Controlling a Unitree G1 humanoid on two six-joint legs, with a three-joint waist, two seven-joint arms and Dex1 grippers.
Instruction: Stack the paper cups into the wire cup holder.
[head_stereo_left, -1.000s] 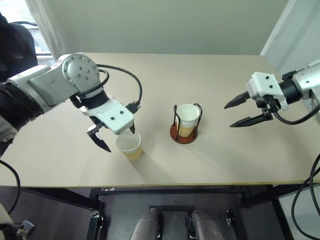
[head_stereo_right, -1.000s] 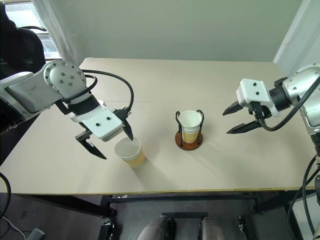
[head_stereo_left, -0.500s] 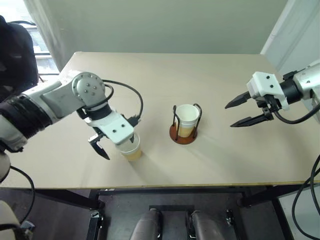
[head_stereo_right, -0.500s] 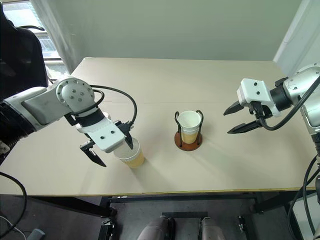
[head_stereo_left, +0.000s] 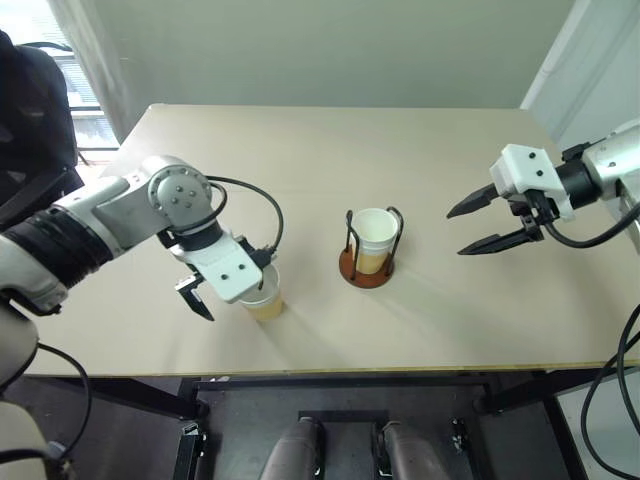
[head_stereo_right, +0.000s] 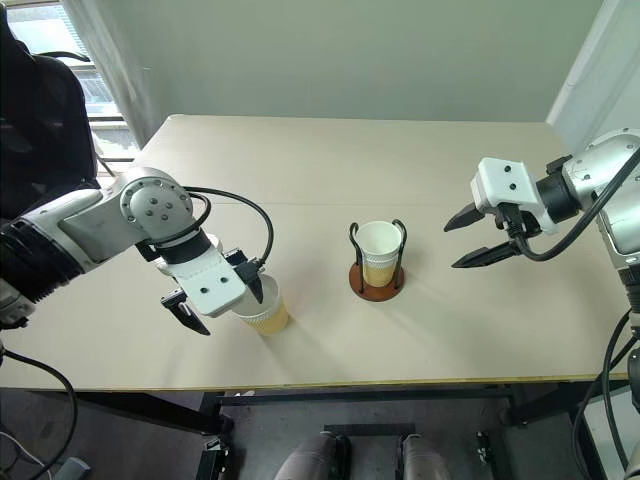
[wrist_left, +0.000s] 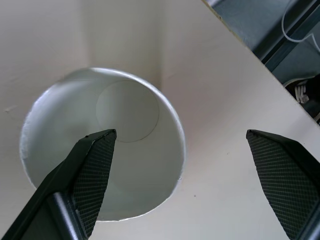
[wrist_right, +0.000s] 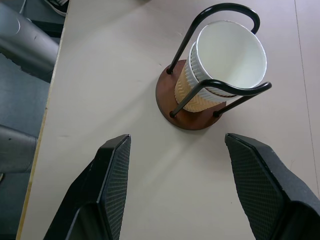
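Paper cup stands lower left of frame on the tabletop; my left fingers are spread, one inside its rim, ready to pinch the wall. Wire cup holder, centre, already holds cups. My right fingers idle, spread.

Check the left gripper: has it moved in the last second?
Yes. The left gripper has dropped toward the table, its open fingers now straddling the wall of the loose paper cup, which sits unmoved.
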